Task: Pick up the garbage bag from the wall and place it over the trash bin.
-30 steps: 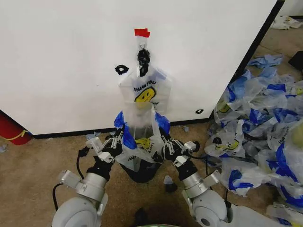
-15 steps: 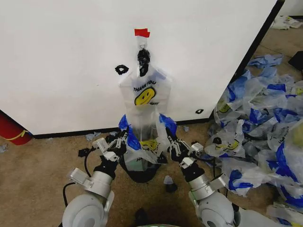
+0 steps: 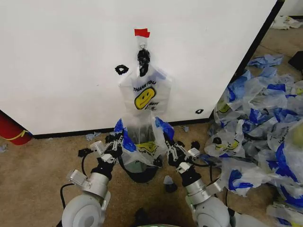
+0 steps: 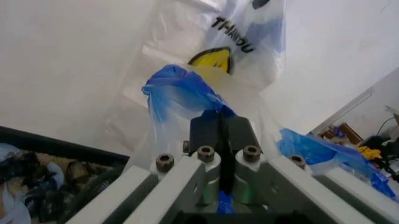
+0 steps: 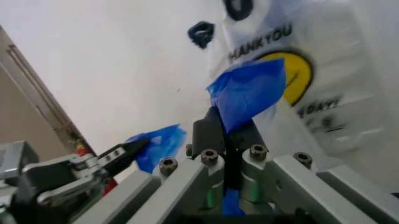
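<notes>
Garbage bag (image 3: 140,142) hung spread between our two grippers over the trash bin (image 3: 139,173), below another bag clipped on the wall (image 3: 66,61).

We judged the film featherlight, limp and slippery, so the blue handles were the places to hold: our left gripper (image 3: 118,138) was clamped on one, our right gripper (image 3: 166,142) on the other. The bag's lower part already sagged into the bin's mouth; what else the bin held, we could not tell.

Brown carpet floor (image 3: 38,161); heap of discarded bags (image 3: 265,127) at right
</notes>
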